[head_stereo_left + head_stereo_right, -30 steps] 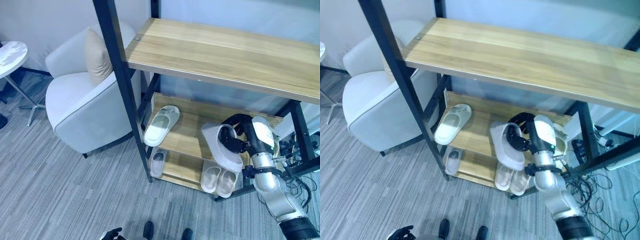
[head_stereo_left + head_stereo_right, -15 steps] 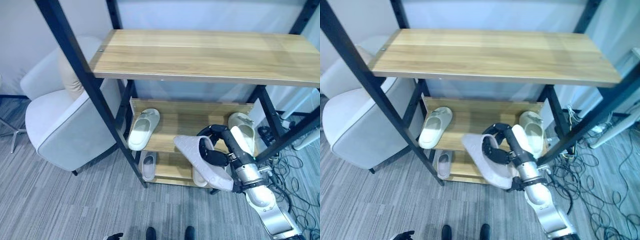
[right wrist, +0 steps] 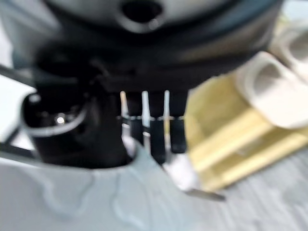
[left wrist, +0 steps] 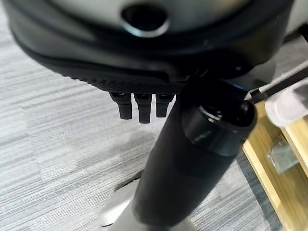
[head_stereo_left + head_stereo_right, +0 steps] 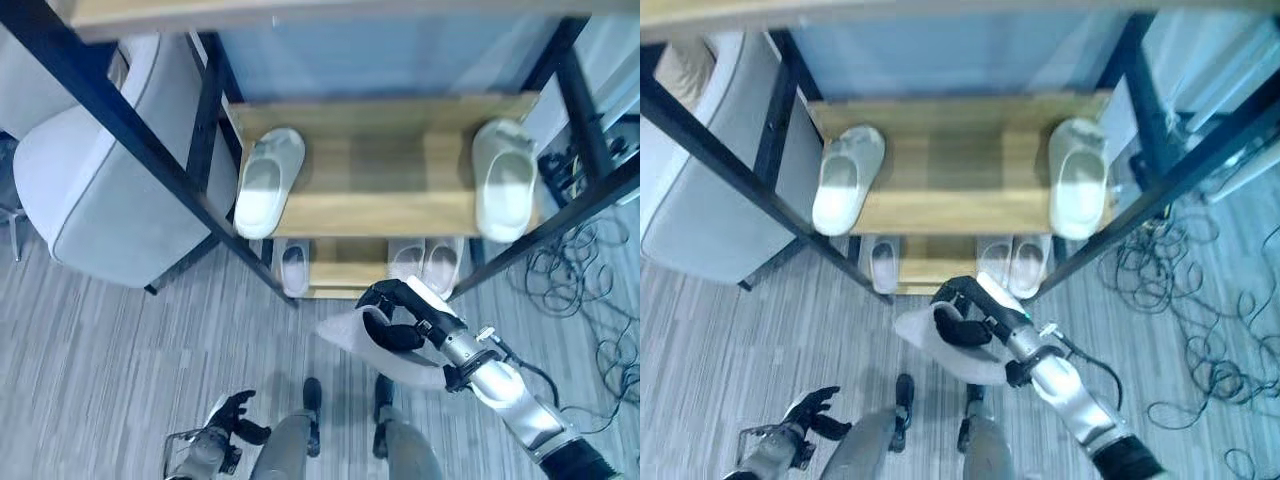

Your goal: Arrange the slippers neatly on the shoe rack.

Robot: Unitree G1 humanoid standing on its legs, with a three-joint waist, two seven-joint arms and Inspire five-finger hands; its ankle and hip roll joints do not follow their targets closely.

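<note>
R hand (image 5: 400, 318) w/ fingers curled round a white slipper (image 5: 375, 350) now hangs over the floor in front of the shoe rack (image 5: 380, 205), pulled back off the middle shelf, so it's not placed yet; L hand (image 5: 232, 415) idle, fingers relaxed.

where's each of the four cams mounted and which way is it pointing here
Left eye view: head, looking down at the shoe rack; right robot hand grips a slipper, left robot hand hangs low.
Right eye view: head, slightly offset; same rack and slipper.
Left wrist view: on the left wrist, facing the grey floor along its robot hand.
Right wrist view: on the right wrist, along fingers curled on the slipper.
</note>
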